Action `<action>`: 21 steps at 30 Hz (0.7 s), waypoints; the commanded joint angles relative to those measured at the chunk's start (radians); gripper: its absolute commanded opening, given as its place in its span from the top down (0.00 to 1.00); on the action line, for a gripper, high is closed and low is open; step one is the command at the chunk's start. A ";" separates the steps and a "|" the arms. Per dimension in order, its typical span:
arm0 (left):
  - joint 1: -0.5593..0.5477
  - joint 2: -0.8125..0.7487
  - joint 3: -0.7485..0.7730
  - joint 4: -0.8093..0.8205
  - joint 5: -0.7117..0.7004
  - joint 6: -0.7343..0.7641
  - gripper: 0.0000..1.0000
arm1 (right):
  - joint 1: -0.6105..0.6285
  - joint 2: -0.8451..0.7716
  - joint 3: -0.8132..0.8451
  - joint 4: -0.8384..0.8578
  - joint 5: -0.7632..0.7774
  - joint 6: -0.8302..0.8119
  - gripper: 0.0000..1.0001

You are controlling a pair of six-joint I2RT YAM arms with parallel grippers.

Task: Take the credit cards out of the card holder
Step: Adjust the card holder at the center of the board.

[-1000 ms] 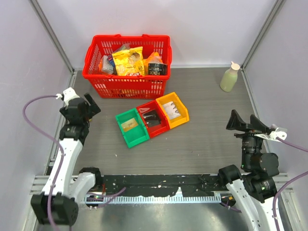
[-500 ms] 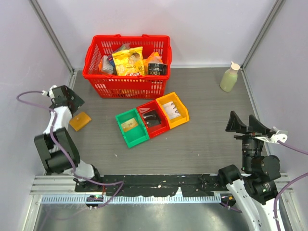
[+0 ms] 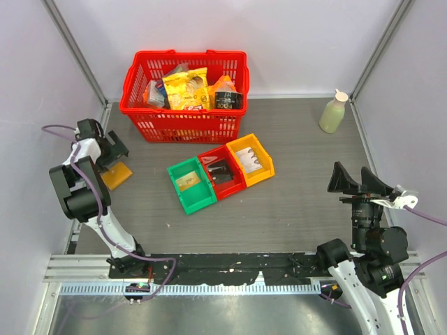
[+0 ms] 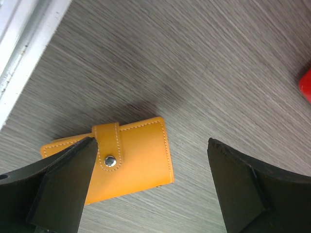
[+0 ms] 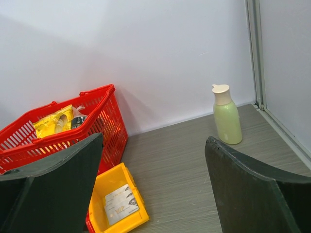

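"VIP" — printed on a credit card [image 5: 121, 207] in the yellow bin [image 5: 105, 181].

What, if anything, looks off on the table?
Nothing spilled or damaged. The three bins sit in a skewed row, and the card holder lies askew at far left, snapped shut.

Card holder [image 4: 138, 160]: L end hidden behind left gripper [image 4: 150, 145] finger; shut, so inside not visible. Yellow bin [image 5: 109, 178] cut off by btm edge in R wrist view.
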State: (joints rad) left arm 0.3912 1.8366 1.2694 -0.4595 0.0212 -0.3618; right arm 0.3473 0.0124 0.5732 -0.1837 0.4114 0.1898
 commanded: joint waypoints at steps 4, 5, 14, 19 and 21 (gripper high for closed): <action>0.005 -0.046 -0.045 -0.048 0.153 -0.008 0.00 | 0.012 -0.009 0.008 0.026 -0.011 -0.001 0.11; 0.006 -0.059 -0.068 -0.047 0.170 -0.023 0.00 | 0.012 -0.008 0.010 0.024 -0.010 -0.001 0.11; 0.002 -0.308 -0.362 0.042 0.388 -0.222 0.00 | 0.012 -0.009 0.016 0.016 0.003 0.002 0.10; 0.000 -0.523 -0.528 0.061 0.335 -0.275 0.00 | 0.013 -0.009 0.019 0.013 0.009 0.002 0.10; 0.000 -0.633 -0.591 0.065 0.226 -0.328 0.00 | 0.015 -0.008 0.019 0.013 0.009 0.003 0.11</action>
State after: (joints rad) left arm 0.3908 1.3739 0.7605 -0.4229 0.3443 -0.5846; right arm 0.3527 0.0124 0.5732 -0.1890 0.4095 0.1902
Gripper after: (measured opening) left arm 0.995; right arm 0.896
